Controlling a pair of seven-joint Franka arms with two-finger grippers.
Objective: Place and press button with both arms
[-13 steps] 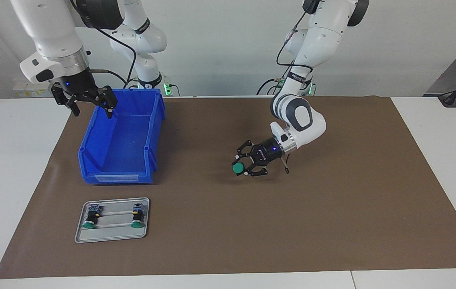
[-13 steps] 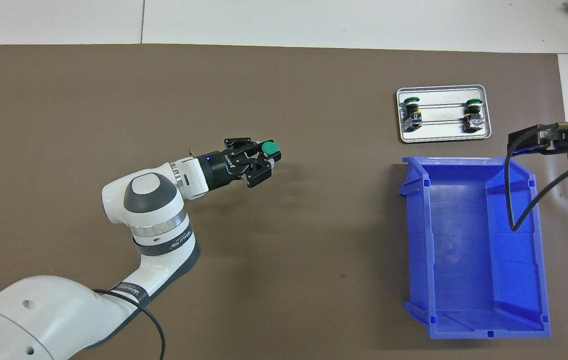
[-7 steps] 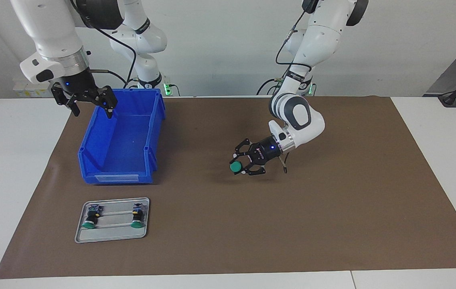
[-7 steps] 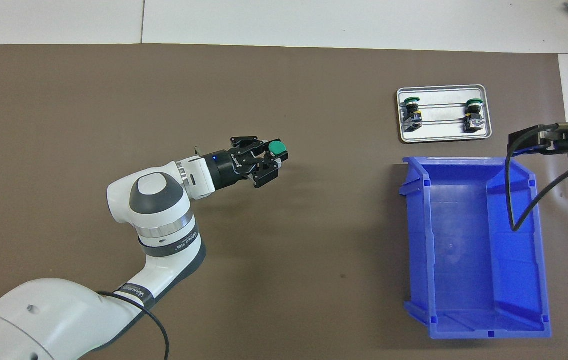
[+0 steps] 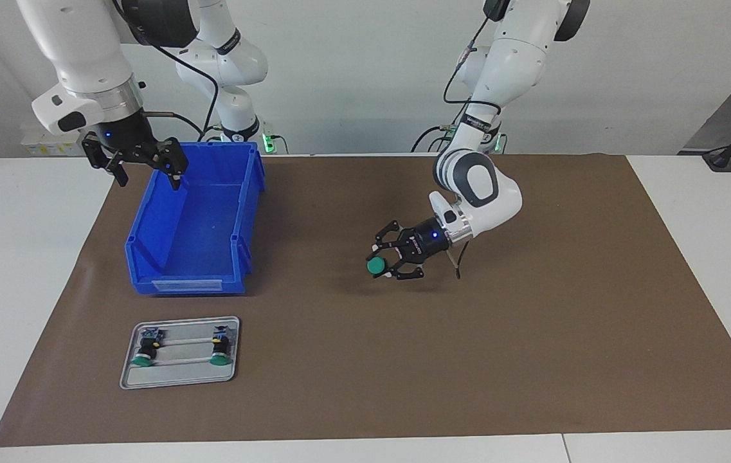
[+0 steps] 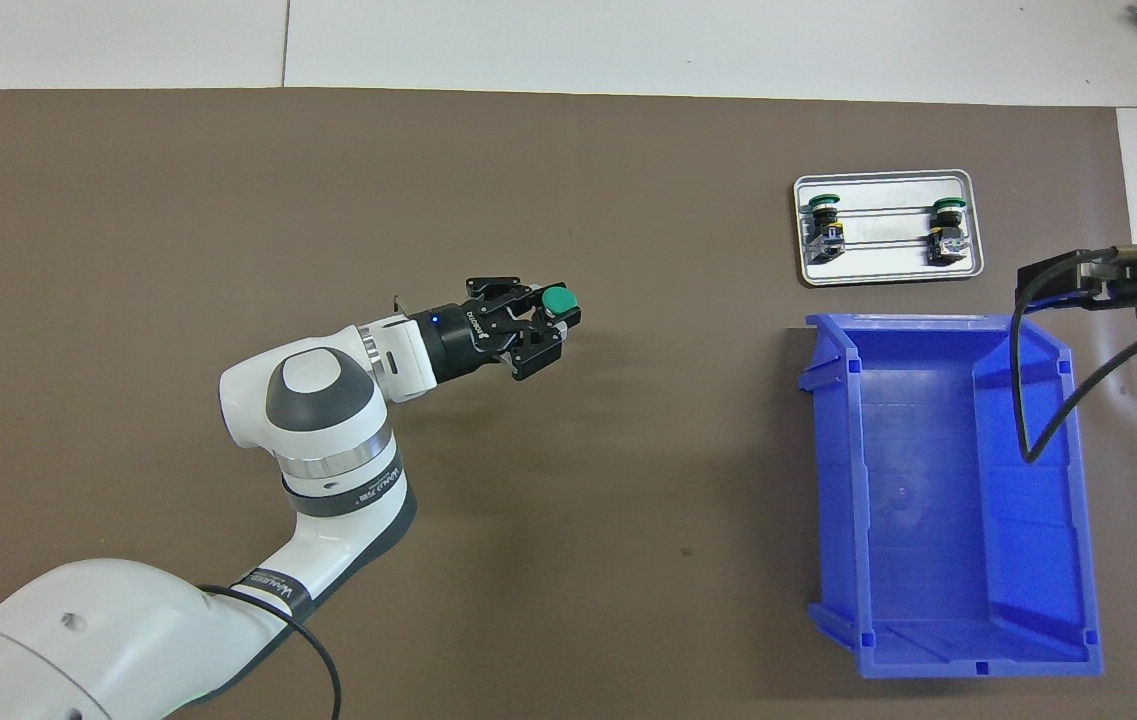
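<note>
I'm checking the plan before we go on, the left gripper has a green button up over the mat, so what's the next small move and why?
Probably carry on toward the blue bin. The left gripper is shut on the green button above bare brown mat, short of the bin, while the right gripper waits open over the bin's rim.

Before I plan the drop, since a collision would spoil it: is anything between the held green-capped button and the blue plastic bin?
Nothing visible: only bare brown mat separates the green-capped button, held by the left gripper, from the blue plastic bin.

Lettering can be made out on the left gripper and its arm.
</note>
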